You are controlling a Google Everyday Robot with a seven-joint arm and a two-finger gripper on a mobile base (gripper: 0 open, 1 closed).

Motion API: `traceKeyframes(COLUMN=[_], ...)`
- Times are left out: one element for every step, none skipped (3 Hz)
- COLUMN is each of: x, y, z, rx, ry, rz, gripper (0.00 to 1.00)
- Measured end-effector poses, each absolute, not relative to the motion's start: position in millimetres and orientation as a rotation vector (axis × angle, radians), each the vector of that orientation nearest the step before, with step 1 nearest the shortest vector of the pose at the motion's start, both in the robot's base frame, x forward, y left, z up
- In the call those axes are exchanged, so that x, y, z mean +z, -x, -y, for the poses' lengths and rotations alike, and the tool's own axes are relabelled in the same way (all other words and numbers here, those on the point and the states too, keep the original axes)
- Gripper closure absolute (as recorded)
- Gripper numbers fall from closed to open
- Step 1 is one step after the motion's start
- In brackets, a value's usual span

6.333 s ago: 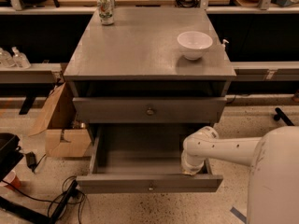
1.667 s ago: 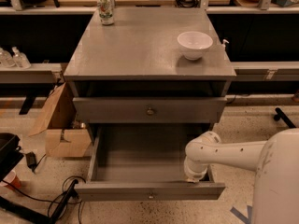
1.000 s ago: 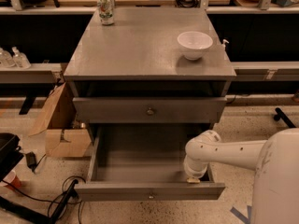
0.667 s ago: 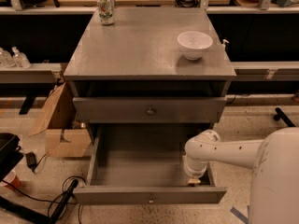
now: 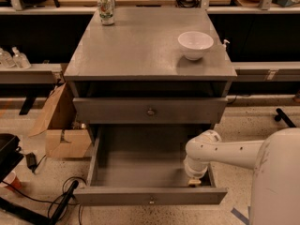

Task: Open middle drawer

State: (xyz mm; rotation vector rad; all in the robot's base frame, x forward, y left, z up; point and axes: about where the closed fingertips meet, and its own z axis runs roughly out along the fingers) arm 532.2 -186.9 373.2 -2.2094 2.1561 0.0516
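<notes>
The grey cabinet (image 5: 140, 46) has its top drawer (image 5: 117, 110) shut, with a small round knob (image 5: 150, 111). Below it the middle drawer (image 5: 140, 161) stands pulled far out toward me. Its plain grey inside is bare, and its flat front (image 5: 108, 196) carries a small knob (image 5: 151, 201). My white arm (image 5: 225, 151) reaches in from the right. The gripper (image 5: 194, 181) hangs down inside the drawer's front right corner, just behind the front panel. The lowest drawer is hidden.
A white bowl (image 5: 195, 44) and a patterned can (image 5: 106, 9) stand on the cabinet top. A cardboard box (image 5: 61, 125) sits on the floor to the left of the cabinet. Black cables (image 5: 56, 200) and dark gear (image 5: 7, 153) lie at lower left. Shelves run behind.
The middle drawer has slid further out toward me, and the gripper has moved forward with it at the front right corner.
</notes>
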Motion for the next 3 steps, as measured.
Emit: traceKeyframes(x=[373, 400, 464], y=[-532, -543, -558], z=[187, 193, 209], rx=[0.054, 0.037, 0.005], ry=[2.212, 2.213, 2.185], rz=[-2.156, -2.132, -2.094], gripper=[0.49, 0.72, 0.95])
